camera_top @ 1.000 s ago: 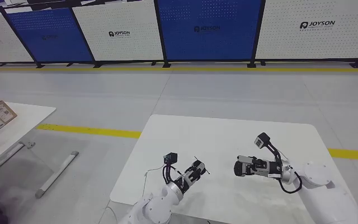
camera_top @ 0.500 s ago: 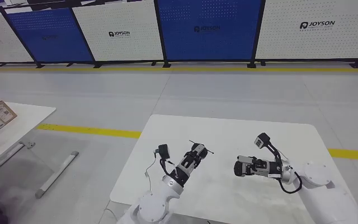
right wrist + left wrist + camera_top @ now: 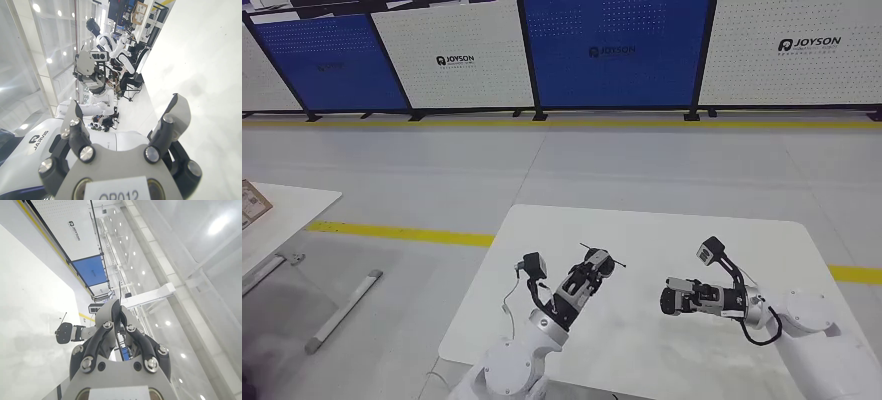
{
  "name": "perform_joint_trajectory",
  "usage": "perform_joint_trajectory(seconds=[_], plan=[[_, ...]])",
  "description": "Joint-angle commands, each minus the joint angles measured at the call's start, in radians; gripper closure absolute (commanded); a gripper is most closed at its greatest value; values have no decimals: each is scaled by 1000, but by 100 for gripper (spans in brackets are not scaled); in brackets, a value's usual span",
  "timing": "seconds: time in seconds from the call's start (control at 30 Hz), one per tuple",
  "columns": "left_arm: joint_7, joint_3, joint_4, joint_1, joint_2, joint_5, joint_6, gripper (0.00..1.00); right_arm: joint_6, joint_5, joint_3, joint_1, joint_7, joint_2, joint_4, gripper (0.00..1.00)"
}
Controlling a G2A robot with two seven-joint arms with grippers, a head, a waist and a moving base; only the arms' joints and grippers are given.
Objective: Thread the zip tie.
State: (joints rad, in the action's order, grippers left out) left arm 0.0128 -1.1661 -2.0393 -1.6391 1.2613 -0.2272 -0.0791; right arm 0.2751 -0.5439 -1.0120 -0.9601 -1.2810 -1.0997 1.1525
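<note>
1. zip tie (image 3: 612,261): thin black strip, straight, not looped (head end too small to tell).
2. State: pinched mid-length between the closed fingertips of the left gripper (image 3: 595,263), held above the white table.
3. Pose: lies roughly left-right in the top view, with an end poking out on each side of the fingertips.
4. Place: left-centre of the table.
5. Left wrist view: one thin end (image 3: 120,291) sticks out past the fingertips.

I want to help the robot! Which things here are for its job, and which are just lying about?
For the job: zip tie, left gripper shut on it, open right gripper, white table.
Just there: side table, wall panels, yellow floor line.
</note>
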Motion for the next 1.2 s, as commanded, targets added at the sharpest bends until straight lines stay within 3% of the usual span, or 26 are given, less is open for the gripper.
perform_joint_trajectory(seconds=[0.0, 0.1, 0.37, 0.5, 0.57, 0.7, 0.8, 1.17], plan=[[-1, 3, -14, -2, 4, -69, -56, 100, 0, 0, 0, 0, 0, 0, 0, 0], [-32, -11, -19, -6, 3, -110, -122, 100, 0, 0, 0, 0, 0, 0, 0, 0], [-49, -17, -10, -9, 1, -100, -114, 100, 0, 0, 0, 0, 0, 0, 0, 0], [-40, -3, 45, 10, 2, -34, -84, 100, 0, 0, 0, 0, 0, 0, 0, 0], [-41, 1, 93, 23, 2, -13, -55, 100, 0, 0, 0, 0, 0, 0, 0, 0], [-27, 28, 177, 46, 5, 48, -47, 100, 0, 0, 0, 0, 0, 0, 0, 0], [8, 51, 246, 64, 7, 154, -63, 100, 0, 0, 0, 0, 0, 0, 0, 0], [25, 60, 260, 70, 9, 173, -73, 100, -11, 20, -10, -6, 16, 4, 25, 0]])
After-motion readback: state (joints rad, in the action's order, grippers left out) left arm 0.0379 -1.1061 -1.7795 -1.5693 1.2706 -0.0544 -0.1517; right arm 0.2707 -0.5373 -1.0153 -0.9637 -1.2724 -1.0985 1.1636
